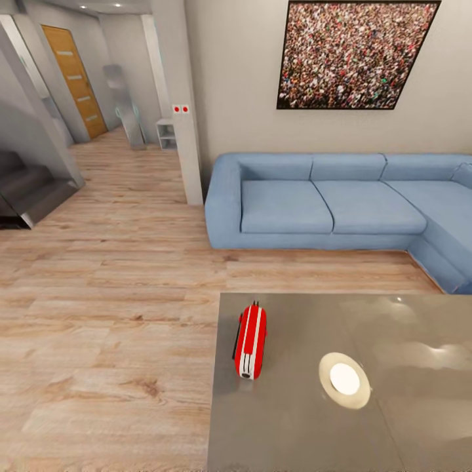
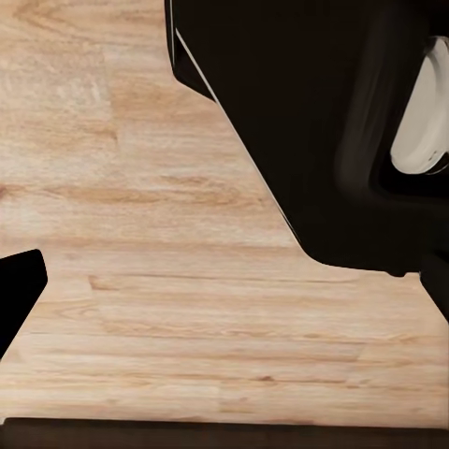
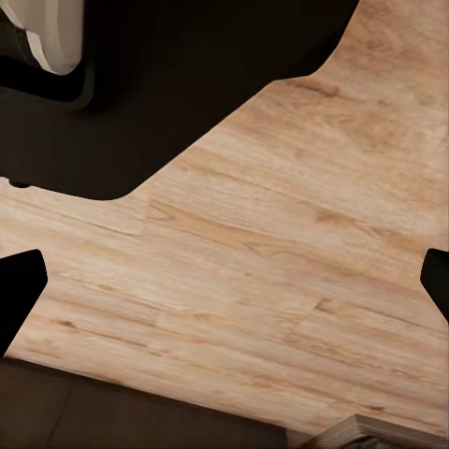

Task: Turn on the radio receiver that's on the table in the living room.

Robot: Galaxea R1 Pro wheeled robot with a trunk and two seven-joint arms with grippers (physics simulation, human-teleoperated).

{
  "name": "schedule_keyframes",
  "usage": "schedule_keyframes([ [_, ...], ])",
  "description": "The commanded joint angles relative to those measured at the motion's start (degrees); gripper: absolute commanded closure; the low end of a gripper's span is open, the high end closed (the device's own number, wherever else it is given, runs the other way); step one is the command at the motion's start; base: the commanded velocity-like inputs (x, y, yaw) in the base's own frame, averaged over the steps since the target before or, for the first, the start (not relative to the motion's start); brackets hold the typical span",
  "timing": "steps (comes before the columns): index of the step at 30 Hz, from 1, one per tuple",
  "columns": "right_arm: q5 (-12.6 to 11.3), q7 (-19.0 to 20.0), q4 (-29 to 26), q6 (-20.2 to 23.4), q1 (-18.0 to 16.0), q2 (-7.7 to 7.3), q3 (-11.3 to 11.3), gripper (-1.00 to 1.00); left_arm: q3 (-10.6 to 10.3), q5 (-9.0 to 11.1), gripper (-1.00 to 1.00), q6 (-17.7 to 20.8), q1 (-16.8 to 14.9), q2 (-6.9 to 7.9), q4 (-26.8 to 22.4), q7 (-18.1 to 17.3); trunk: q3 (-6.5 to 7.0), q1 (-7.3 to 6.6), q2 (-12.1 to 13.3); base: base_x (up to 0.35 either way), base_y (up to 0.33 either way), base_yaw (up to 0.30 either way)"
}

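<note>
The small red radio receiver [image 1: 250, 341] with white stripes stands upright near the far left corner of the table [image 1: 406, 432], its slim dark handle on its left side. The table is a low one with a glossy grey top, in the lower right of the head view. In the right wrist view my right gripper [image 3: 224, 285] hangs over wooden floor, open, with a dark fingertip [image 3: 19, 290] at each picture edge and nothing between. My left gripper [image 2: 224, 290] also hangs over the floor beside the robot's dark base [image 2: 318, 112], its one plain fingertip [image 2: 17, 295] far out, nothing held.
A round white glare [image 1: 345, 379] lies on the tabletop right of the radio. A blue corner sofa [image 1: 328, 203] stands beyond the table against the wall. Wooden floor [image 1: 111, 314] spreads left of the table. A white pillar [image 1: 189, 131], dark stairs [image 1: 26, 190] and a hallway door [image 1: 73, 78] are at the far left.
</note>
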Motion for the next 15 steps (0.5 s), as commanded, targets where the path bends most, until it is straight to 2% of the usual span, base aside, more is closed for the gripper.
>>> schedule_keyframes([
  [1, 0.0, 0.0, 0.0, 0.0, 0.0, 0.0, 0.0, -1.0, 0.0, 0.0, -1.0, 0.0, 0.0, 0.0, 0.0, 0.0, -0.1, 0.0, 0.0, 0.0, 0.0, 0.0],
  [15, 0.0, 0.0, 0.0, 0.0, 0.0, 0.0, 0.0, -1.0, 0.0, 0.0, -1.0, 0.0, 0.0, 0.0, 0.0, 0.0, -1.41, 0.0, 0.0, 0.0, 0.0, 0.0],
])
